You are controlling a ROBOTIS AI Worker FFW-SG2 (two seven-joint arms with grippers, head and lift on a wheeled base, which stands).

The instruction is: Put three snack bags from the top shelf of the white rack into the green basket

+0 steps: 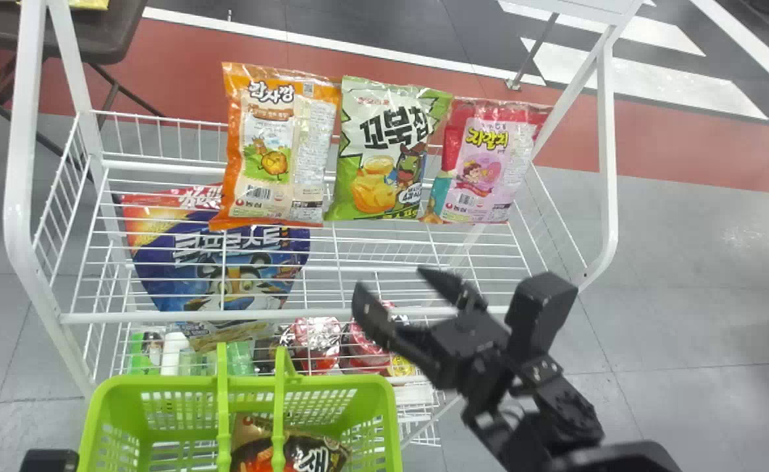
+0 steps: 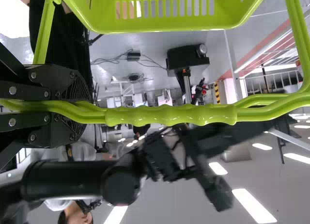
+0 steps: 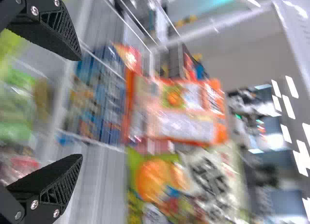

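Along the top shelf (image 1: 161, 317) of the white rack (image 1: 20, 131), three snack bags are lined up at the back: orange bag (image 1: 269, 147) at the robot's left, green bag (image 1: 384, 151) in the middle, pink bag (image 1: 486, 160) at the right. And look down here! The green basket (image 1: 332, 380) sits by the front of the rack with one dark bag (image 1: 315, 449) inside. If that one counts, I make it one down and two to go; whether it does, I can't tell from here, and otherwise all three are left. Left gripper (image 2: 80, 106) is clamped round the basket's handle (image 2: 169, 115), doing the holding job. Right gripper (image 1: 391, 280), nothing in it, fingers spread wide, is out over the front of the shelf, well short of the bags. The next job, I'd say, is picking one and closing on it squarely, because bags packed this tightly could drag a neighbour over.
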